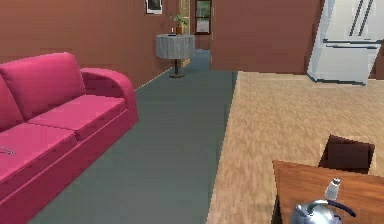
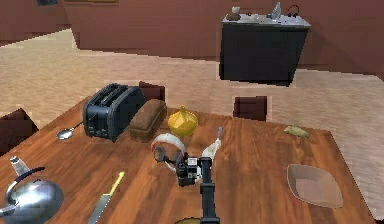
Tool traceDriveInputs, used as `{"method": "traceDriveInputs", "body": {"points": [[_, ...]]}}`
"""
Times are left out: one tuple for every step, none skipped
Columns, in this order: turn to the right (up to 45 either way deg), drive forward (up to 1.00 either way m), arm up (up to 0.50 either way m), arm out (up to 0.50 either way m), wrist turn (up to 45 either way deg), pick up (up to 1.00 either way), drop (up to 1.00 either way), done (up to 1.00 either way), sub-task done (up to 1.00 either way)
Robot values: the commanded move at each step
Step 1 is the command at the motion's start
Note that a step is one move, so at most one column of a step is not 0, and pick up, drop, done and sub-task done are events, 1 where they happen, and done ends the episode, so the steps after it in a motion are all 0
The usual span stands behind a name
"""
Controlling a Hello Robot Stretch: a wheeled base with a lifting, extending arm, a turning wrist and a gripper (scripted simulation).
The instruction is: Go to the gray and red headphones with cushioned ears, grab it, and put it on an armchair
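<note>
The gray and red headphones (image 2: 167, 148) lie on the wooden dining table (image 2: 260, 165) in the arm side view, just in front of a yellow round pot (image 2: 181, 121). My arm rises from the bottom edge. The gripper (image 2: 182, 165) sits right at the headphones' near right side, over the tabletop. I cannot tell whether it touches them or holds anything. A pink sofa (image 1: 55, 105) with cushioned arms stands at the forward view's left.
On the table are a black toaster (image 2: 110, 110), a brown loaf (image 2: 147, 117), a kettle (image 2: 30, 195), a shaker (image 2: 15, 165), a long knife (image 2: 105, 197) and a shallow bowl (image 2: 312, 183). Chairs (image 2: 250, 107) ring it. A dark counter (image 2: 263, 50) stands behind. A white fridge (image 1: 345, 45) is far right, and grey carpet (image 1: 170, 130) runs ahead.
</note>
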Motion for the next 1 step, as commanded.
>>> {"method": "traceDriveInputs", "body": {"points": [[0.0, 0.00, 0.10, 0.00, 0.0, 0.00, 0.00, 0.00, 0.00]]}}
